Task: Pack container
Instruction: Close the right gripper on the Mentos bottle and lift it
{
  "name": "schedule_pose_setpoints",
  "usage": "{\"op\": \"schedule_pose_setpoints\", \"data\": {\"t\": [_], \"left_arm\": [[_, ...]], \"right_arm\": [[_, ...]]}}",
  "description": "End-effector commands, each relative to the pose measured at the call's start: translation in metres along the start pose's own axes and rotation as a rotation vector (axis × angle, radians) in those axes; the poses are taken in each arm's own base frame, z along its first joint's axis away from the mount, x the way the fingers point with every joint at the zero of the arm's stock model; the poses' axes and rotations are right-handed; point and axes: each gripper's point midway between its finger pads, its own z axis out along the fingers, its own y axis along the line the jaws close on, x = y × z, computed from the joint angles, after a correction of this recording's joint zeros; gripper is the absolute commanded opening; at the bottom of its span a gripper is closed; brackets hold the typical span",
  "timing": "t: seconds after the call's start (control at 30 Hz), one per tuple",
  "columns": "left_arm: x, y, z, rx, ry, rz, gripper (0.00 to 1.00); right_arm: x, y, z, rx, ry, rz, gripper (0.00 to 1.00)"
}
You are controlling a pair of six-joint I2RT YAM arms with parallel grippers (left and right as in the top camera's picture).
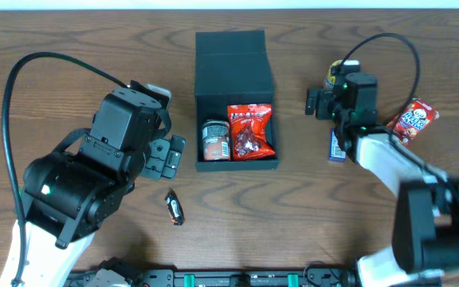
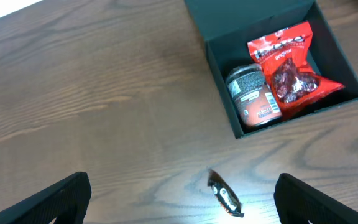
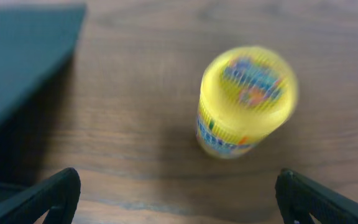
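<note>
The dark teal container [image 1: 234,53] stands open at the table's middle, lid flap up at the back. Inside lie a red snack bag [image 1: 251,131] and a dark can [image 1: 215,140]; both show in the left wrist view, bag [image 2: 291,68] and can [image 2: 252,94], in the box [image 2: 219,62]. A small dark candy bar [image 1: 174,207] lies on the table in front of the box, well below my open left fingers [image 2: 182,205]. My left gripper [image 1: 168,155] is open and empty. My right gripper [image 1: 319,102] is open, above the table beside a yellow tub [image 3: 246,99], right of the box [image 3: 23,56].
A red snack pouch [image 1: 411,119] lies at the far right. A blue packet [image 1: 335,145] lies under my right arm. The yellow tub [image 1: 335,73] shows partly behind the right wrist. Black cables arc over both arms.
</note>
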Motion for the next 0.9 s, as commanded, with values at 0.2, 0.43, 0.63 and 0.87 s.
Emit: {"op": "schedule_pose_setpoints", "data": {"t": [0.2, 0.43, 0.63, 0.87], "left_arm": [[0.001, 0.006, 0.002, -0.034, 0.005, 0.018, 0.95], [-0.002, 0.005, 0.002, -0.030, -0.007, 0.015, 0.95], [-0.004, 0.005, 0.002, -0.030, -0.014, 0.013, 0.95], [-0.006, 0.005, 0.002, -0.029, -0.021, 0.011, 0.95]], "right_arm": [[0.009, -0.031, 0.028, 0.078, -0.027, 0.025, 0.99], [-0.009, -0.042, 0.032, 0.093, -0.118, 0.041, 0.99], [-0.008, -0.044, 0.048, 0.094, -0.145, 0.043, 0.99], [-0.012, -0.045, 0.067, 0.092, -0.143, 0.075, 0.99]]}}
